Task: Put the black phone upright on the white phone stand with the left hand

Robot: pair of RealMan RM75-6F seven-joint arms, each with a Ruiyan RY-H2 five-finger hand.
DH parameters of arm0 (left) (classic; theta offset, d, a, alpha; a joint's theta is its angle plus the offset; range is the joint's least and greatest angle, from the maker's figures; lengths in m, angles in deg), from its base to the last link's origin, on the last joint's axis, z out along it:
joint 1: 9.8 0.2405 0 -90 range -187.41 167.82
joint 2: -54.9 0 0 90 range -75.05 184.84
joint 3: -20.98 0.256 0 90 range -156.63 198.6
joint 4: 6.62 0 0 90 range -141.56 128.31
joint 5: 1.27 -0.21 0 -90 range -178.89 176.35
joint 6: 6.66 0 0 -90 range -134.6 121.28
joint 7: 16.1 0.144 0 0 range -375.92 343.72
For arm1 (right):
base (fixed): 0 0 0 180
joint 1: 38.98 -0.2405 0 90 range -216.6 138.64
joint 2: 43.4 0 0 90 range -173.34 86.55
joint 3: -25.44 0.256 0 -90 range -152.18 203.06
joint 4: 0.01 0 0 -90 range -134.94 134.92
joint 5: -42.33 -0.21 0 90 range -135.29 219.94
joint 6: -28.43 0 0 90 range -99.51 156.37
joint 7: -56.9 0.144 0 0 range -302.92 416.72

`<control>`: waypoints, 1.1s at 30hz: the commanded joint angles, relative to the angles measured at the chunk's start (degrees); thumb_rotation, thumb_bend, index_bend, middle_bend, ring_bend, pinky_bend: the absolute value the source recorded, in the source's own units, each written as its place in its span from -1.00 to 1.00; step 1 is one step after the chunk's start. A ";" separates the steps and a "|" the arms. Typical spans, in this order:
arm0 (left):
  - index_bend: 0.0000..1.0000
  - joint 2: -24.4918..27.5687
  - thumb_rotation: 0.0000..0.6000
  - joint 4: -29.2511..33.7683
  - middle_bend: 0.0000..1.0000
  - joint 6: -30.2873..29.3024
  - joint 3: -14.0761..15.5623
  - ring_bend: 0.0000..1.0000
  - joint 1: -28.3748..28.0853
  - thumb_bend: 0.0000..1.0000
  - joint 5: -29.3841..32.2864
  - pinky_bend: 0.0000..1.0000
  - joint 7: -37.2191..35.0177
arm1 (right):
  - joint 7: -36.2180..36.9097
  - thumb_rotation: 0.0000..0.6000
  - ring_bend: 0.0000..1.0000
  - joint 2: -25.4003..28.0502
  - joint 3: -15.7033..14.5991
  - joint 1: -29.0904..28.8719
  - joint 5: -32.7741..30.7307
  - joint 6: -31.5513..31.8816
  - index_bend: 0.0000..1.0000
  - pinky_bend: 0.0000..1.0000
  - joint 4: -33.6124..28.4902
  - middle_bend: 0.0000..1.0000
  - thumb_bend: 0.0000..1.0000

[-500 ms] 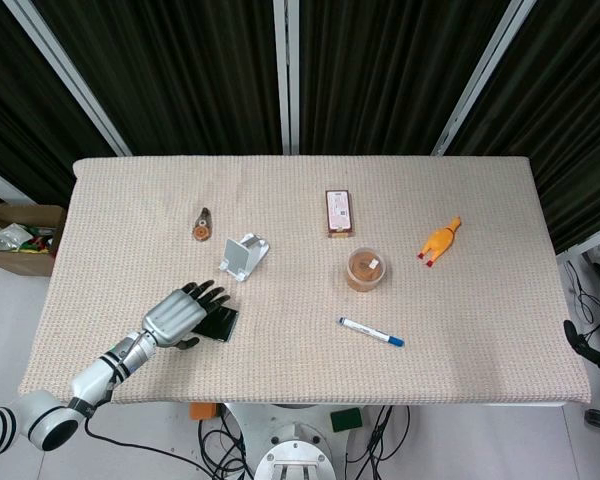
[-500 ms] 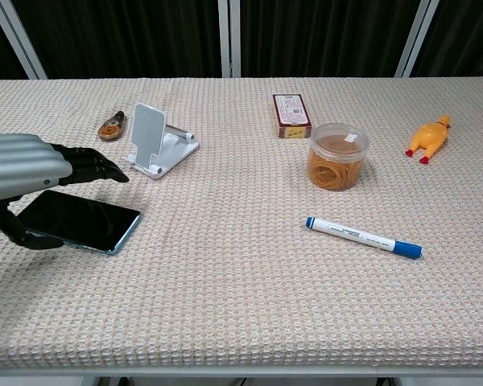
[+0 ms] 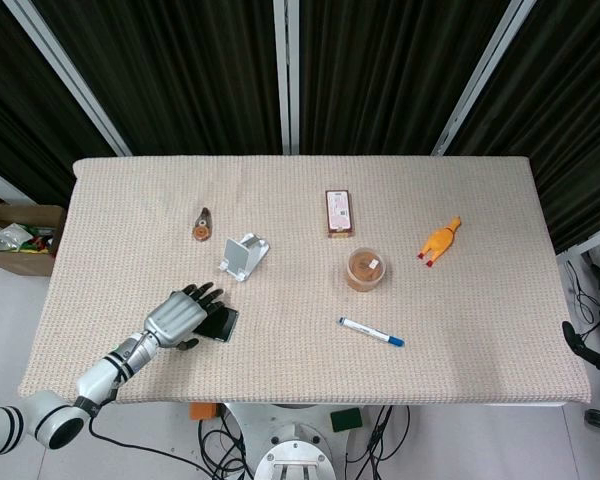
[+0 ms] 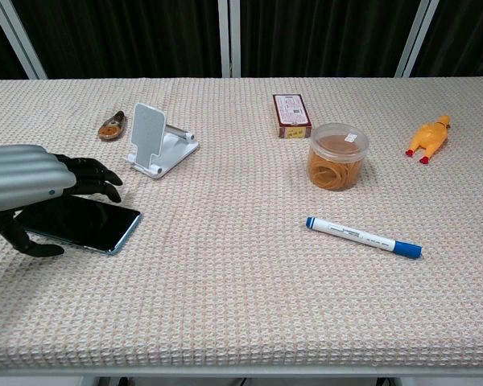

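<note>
One step is in hand: grasping. My left robot hand [image 4: 32, 181] hovers over the phone [image 4: 84, 223], fingers [image 4: 92, 173] spread above it and thumb at its near edge; I judge it not yet gripped. The phone lies flat at the near left of the surface [image 3: 460, 300]. Next I must close on its edges, lift, turn it upright, and carry it to the stand [image 4: 157, 141] beyond. The surface is beige woven cloth; black curtains [image 3: 180, 70] hang behind.
</note>
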 commanded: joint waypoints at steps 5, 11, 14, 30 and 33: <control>-0.66 -0.77 0.67 -1.13 -0.90 0.83 -0.89 -0.97 -0.53 -0.54 1.59 -0.59 -0.12 | -0.36 1.00 -1.00 -0.03 -0.23 0.10 0.17 0.07 -1.00 -1.00 -0.18 -1.00 -0.35; -0.67 -0.54 0.67 -1.32 -0.90 2.21 -1.04 -0.97 -0.88 -0.54 3.65 -0.59 0.52 | -0.62 1.00 -1.00 -0.31 -0.29 -0.08 0.07 -0.34 -1.00 -1.00 -0.13 -1.00 -0.35; -0.65 -0.70 0.68 -1.60 -0.90 2.47 -0.93 -0.97 -1.00 -0.54 4.37 -0.59 2.02 | -0.68 1.00 -1.00 -0.44 -0.32 -0.17 0.06 -0.50 -1.00 -1.00 -0.03 -1.00 -0.35; 0.02 -1.51 1.00 -1.31 -0.87 0.08 -1.15 -0.97 -0.49 -0.49 5.13 -0.58 3.44 | 0.06 1.00 -1.00 -0.72 -0.40 -0.09 -0.39 -0.84 -1.00 -1.00 0.80 -1.00 -0.34; 0.09 -1.37 1.00 -0.91 -0.80 -2.56 -1.31 -0.97 0.68 -0.48 3.53 -0.58 -0.14 | 0.26 1.00 -1.00 -0.75 -0.44 -0.09 -0.64 -1.14 -1.00 -1.00 0.93 -1.00 -0.34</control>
